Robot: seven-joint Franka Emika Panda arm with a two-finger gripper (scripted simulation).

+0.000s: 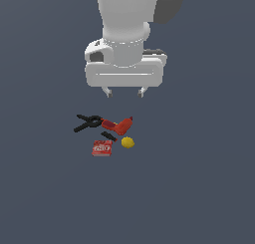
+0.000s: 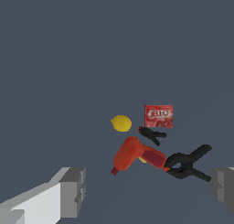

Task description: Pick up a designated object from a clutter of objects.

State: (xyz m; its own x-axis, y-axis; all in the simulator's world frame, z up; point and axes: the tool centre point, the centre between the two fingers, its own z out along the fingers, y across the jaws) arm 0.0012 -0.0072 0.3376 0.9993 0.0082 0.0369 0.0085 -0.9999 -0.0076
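Note:
The designated object, a small flat red box (image 1: pixel 102 148) (image 2: pixel 158 116) with white lettering, lies on the floor at the near edge of the clutter in the exterior view. Beside it lie a yellow lemon (image 1: pixel 128 142) (image 2: pixel 121 123), a red drill-like tool (image 1: pixel 117 124) (image 2: pixel 136 155), a black clamp (image 1: pixel 88 122) (image 2: pixel 188 163) and a small black piece (image 1: pixel 108 136) (image 2: pixel 152 135). My gripper (image 1: pixel 124 93) (image 2: pixel 146 191) hangs open well above the clutter, roughly over the drill, holding nothing. Its two grey fingertips (image 2: pixel 73 191) frame the wrist view.
The objects rest on a plain dark grey-blue floor (image 1: pixel 199 178) that stretches all around the small group. The white arm body (image 1: pixel 124 34) rises above the gripper in the exterior view.

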